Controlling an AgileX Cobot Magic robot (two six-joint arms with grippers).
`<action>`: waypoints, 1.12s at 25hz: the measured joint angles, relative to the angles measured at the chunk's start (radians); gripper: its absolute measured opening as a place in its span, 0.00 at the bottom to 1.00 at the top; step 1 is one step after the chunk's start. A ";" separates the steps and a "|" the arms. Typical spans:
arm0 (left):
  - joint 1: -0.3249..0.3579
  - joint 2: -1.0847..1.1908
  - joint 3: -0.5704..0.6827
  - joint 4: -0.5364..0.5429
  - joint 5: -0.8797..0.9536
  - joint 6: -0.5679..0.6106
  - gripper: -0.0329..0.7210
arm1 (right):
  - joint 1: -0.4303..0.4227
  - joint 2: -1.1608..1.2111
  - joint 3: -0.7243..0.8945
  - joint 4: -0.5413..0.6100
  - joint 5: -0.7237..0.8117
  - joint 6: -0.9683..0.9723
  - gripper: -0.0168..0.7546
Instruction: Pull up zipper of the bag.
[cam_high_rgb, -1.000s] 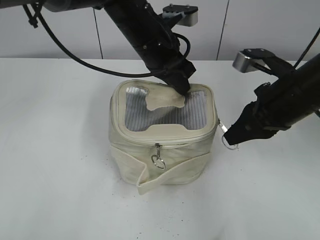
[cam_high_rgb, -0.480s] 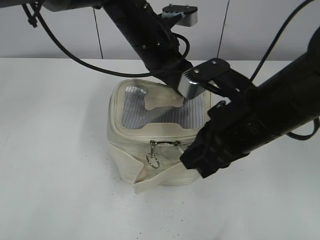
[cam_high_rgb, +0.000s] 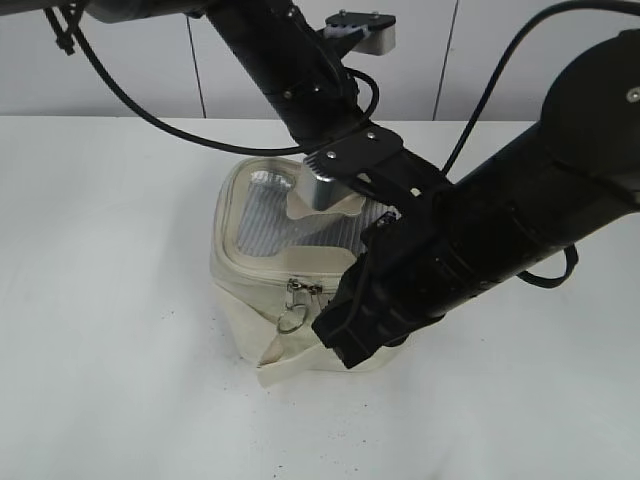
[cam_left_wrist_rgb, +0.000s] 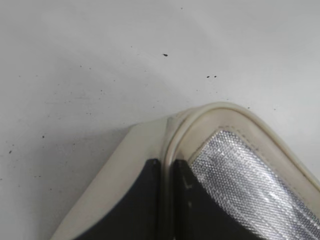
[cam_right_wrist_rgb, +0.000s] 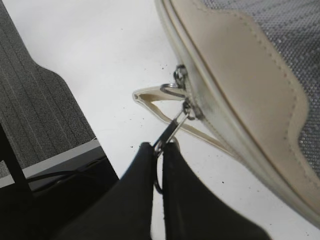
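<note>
Right gripper (cam_right_wrist_rgb: 159, 150): fingers pressed together on a silver zipper pull (cam_right_wrist_rgb: 174, 129), clipped just ahead of the tips on the zipper track (cam_right_wrist_rgb: 200, 97) at the cream bag's (cam_high_rgb: 300, 270) front rim. A second pull (cam_right_wrist_rgb: 176, 82) sits just beyond.

Left gripper (cam_left_wrist_rgb: 166, 172): fingers closed, pressing on the bag's top rim near a corner, beside the mesh window (cam_left_wrist_rgb: 250, 185).

Risk: the slim pull could slip from the pinch if tension angles off the track; the soft bag may drag across the white table (cam_high_rgb: 110, 300) should the hold-down lift.

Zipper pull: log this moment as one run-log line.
right gripper: shut on zipper pull | left gripper: pinching bag rim | second pull: hanging free at front
</note>
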 joint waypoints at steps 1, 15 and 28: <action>0.000 0.000 0.000 0.000 0.000 0.000 0.10 | 0.001 0.000 0.000 0.000 0.000 0.006 0.03; 0.000 -0.073 0.001 0.082 0.049 -0.007 0.41 | -0.048 -0.159 -0.011 -0.421 0.067 0.557 0.86; 0.044 -0.391 0.024 0.568 0.141 -0.360 0.44 | -0.402 -0.498 -0.007 -0.672 0.432 0.688 0.79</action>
